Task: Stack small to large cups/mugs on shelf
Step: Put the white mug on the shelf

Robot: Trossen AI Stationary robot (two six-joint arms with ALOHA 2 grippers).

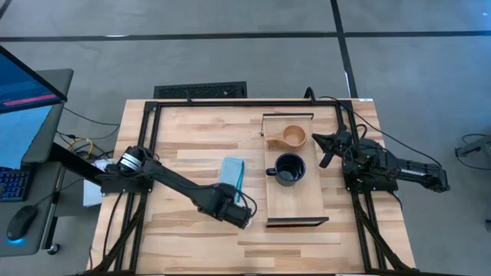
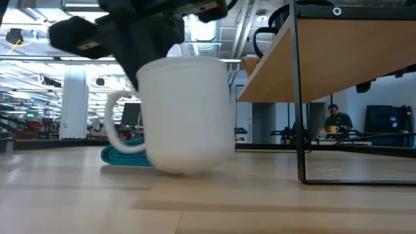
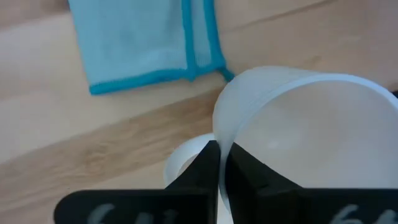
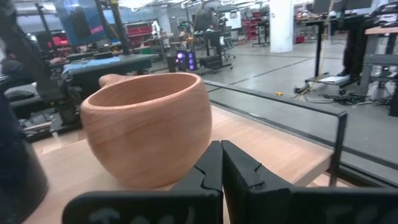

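Observation:
The white mug [image 2: 185,117] stands near the table's near edge, left of the shelf [image 1: 307,201], with its handle [image 2: 116,127] to the left in the low view. My left gripper [image 3: 221,149] is over it and shut on its rim; in the high view the gripper [image 1: 234,208] hides the mug. On the shelf stand the wooden cup [image 1: 294,136] at the far end and the navy mug [image 1: 289,169] mid-board. My right gripper [image 1: 321,142] is shut, just right of the wooden cup [image 4: 146,130], touching nothing. My left gripper pinches the white mug's rim [image 3: 219,134] next to the handle [image 3: 186,155], one finger [image 3: 255,171] inside the mug and one [image 3: 199,171] outside. The fingers come from above, pointing down. The mug is upright with its base [image 2: 185,170] at the table top; whether it rests there I cannot tell.
A folded blue cloth [image 1: 232,172] lies on the table just far of the left gripper and left of the shelf. Dark brackets [image 1: 296,222] close the shelf's short ends. A dark frame [image 1: 149,146] runs along the table's left and right sides.

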